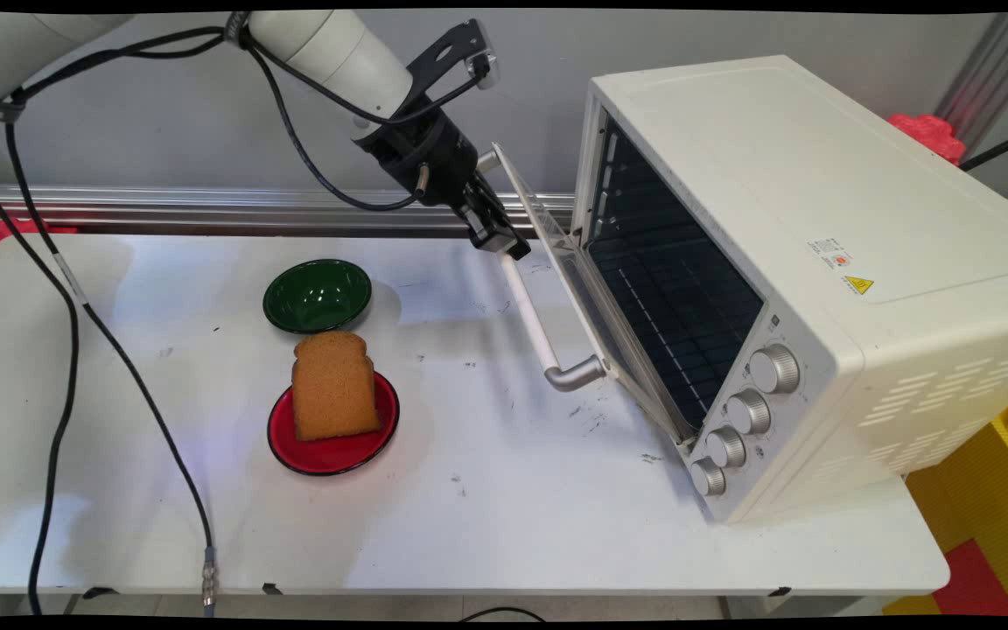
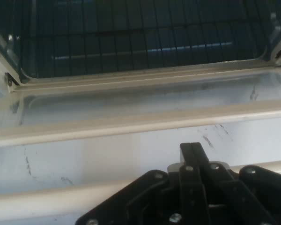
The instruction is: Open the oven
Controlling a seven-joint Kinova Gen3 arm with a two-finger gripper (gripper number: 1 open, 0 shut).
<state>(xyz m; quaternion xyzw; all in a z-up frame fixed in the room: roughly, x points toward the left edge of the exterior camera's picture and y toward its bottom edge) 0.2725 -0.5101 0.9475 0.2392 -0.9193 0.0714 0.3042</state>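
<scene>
Claw (image 1: 504, 238) w/ fingers (image 2: 191, 161) together, gripping nothing, tip near middle of oven door handle (image 1: 532, 317). Handle's long axis runs toward table's near edge. Oven (image 1: 819, 262) at table's right end, door (image 1: 556, 254) half open.

bread (image 1: 334, 385) on plate (image 1: 333, 451), bowl (image 1: 318, 296) behind, oven (image 1: 810, 280) to the right

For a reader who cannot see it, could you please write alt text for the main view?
A black gripper on a white arm sits at the handle of a white toaster oven, whose glass door is partly open. To the left on the white table, a slice of bread stands on a red plate, with a green bowl behind it.
</scene>
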